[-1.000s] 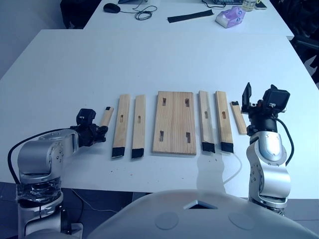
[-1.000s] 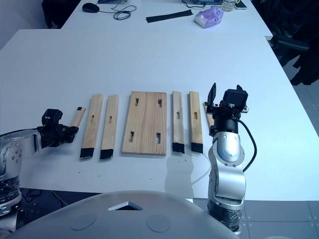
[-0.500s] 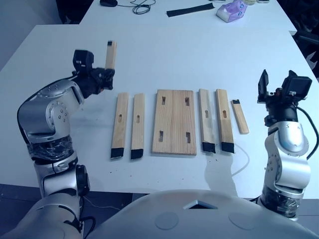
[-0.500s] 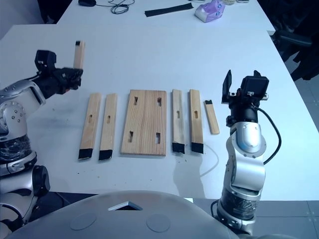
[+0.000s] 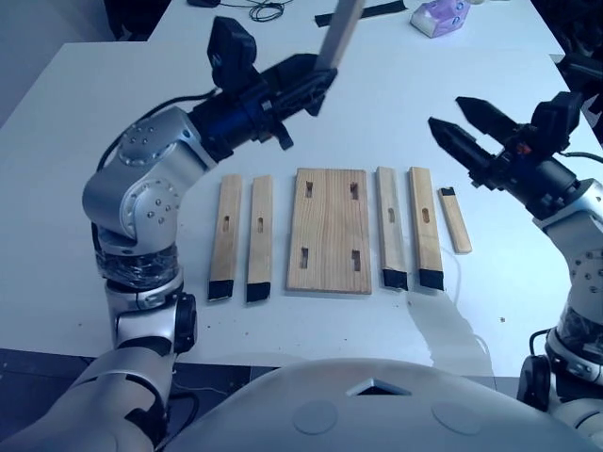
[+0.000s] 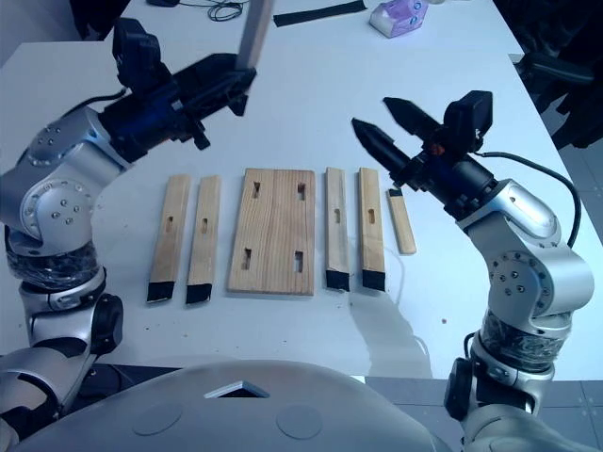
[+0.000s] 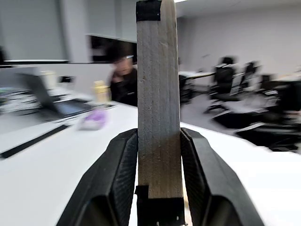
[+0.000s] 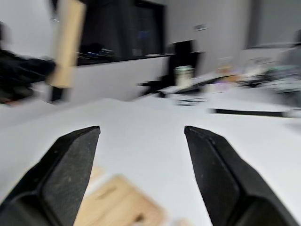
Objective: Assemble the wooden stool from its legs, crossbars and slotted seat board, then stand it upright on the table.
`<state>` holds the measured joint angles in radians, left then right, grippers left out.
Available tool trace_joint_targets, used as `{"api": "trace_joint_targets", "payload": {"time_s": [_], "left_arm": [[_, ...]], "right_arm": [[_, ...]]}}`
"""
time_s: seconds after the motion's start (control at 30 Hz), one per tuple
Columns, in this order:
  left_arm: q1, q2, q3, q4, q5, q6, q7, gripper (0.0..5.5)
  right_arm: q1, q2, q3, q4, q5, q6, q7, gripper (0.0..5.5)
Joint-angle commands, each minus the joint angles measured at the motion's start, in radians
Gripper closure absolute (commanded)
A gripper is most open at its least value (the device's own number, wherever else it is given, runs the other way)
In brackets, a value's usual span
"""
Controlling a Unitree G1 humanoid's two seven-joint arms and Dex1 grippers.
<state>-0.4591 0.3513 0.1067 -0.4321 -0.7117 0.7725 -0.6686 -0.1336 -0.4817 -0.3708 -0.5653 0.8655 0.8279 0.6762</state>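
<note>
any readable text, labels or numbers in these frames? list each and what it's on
No text can be read anywhere.
Seat board, legs, crossbar in the left gripper: bare wood, no markings visible.
Purple pack on the far table: print, if any, is too small to read.

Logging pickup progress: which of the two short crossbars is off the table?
The crossbar clamped in the left gripper, held up in the air; the other crossbar lies flat, right of the rightmost leg.
</note>
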Motion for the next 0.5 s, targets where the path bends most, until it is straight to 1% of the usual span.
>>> {"api": "trace_joint_targets", "payload": {"time_s": [0.03,0.17,0.3,0.5], "left_arm": [[0.069,0.0,-0.03,-0.061,-0.07,-0.008,-0.047,4.19],[0.144,0.009,-0.079,-0.116,-0.103,-0.015,-0.086,4.19],[0.191,0.025,-0.127,-0.156,-0.117,-0.025,-0.121,4.19],[0.189,0.034,-0.133,-0.175,-0.166,-0.004,-0.099,4.19]], "right_arm": [[-0.045,-0.066,-0.054,0.035,0.228,0.075,0.06,2.17],[-0.089,-0.128,-0.044,0.077,0.335,0.102,0.096,2.17],[-0.102,-0.173,-0.001,0.086,0.372,0.114,0.146,2.17],[-0.132,-0.179,0.059,0.073,0.386,0.098,0.16,2.17]]}}
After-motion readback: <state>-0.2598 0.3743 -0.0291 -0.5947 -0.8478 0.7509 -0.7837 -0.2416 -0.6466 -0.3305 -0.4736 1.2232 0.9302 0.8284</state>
